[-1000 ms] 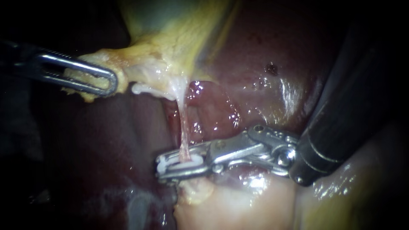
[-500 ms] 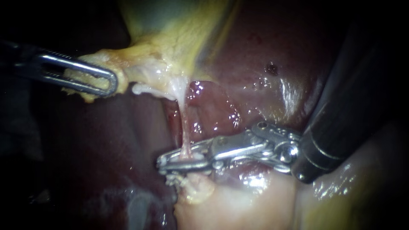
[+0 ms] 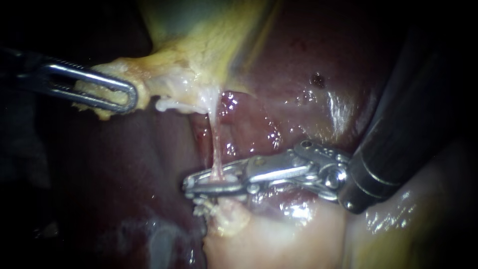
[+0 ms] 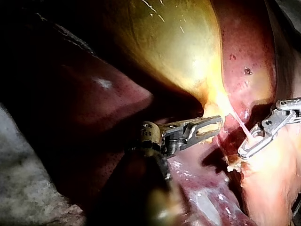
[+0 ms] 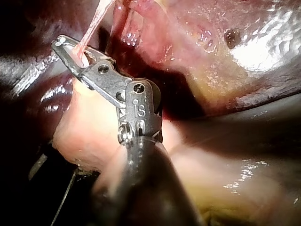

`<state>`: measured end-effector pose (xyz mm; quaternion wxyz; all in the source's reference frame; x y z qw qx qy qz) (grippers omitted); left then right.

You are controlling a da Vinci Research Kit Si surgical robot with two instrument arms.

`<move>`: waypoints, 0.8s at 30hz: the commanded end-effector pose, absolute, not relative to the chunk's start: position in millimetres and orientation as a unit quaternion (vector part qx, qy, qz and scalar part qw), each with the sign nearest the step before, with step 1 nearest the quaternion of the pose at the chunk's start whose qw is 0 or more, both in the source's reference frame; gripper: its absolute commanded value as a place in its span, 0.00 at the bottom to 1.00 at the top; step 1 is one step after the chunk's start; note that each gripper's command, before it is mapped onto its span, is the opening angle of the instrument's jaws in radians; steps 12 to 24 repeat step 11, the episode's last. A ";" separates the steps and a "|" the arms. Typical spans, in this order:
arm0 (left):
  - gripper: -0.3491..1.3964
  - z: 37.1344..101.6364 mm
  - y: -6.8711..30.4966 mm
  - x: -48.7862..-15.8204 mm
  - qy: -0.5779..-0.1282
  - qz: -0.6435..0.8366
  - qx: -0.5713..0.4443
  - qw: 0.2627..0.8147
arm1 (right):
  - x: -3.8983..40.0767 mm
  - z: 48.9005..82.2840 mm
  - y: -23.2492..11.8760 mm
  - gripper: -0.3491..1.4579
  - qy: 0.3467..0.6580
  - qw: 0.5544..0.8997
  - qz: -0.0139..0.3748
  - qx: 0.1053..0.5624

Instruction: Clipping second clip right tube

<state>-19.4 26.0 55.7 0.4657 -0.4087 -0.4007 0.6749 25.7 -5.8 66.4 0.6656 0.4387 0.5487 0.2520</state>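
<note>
A thin pink tube point(image 3: 217, 147) runs taut from the yellow gallbladder point(image 3: 199, 55) down to pale tissue point(image 3: 269, 239). My right instrument point(image 3: 211, 182) comes in from the right, and its jaws are shut on a white clip around this tube. The right wrist view shows the same grip point(image 5: 70, 49) on the tube point(image 5: 94, 23). Just under the jaws lies the pale tissue. My left instrument point(image 3: 130, 97) is shut on the gallbladder's yellow edge and holds it out to the left. The left wrist view shows that hold too point(image 4: 209, 125).
Dark red liver point(image 3: 298, 84) lies behind and around the tube, wet and glossy. A short white strand point(image 3: 172, 104) hangs from the gallbladder's edge beside the tube. The right instrument's dark shaft point(image 3: 408, 124) fills the right side.
The right instrument's jaws have gone from open around the tube to pressed together, squeezing the white clip flat on it. The left instrument has held still.
</note>
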 end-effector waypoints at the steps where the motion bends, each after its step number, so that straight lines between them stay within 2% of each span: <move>1: 0.00 55.7 26.0 -19.4 -0.401 0.675 -0.409 0.466 | 25.7 66.4 -5.9 0.00 0.549 0.666 0.252 0.439; 24: 0.00 56.0 25.9 -19.4 -0.400 0.675 -0.409 0.465 | 25.6 66.6 -5.8 0.00 0.549 0.666 0.252 0.439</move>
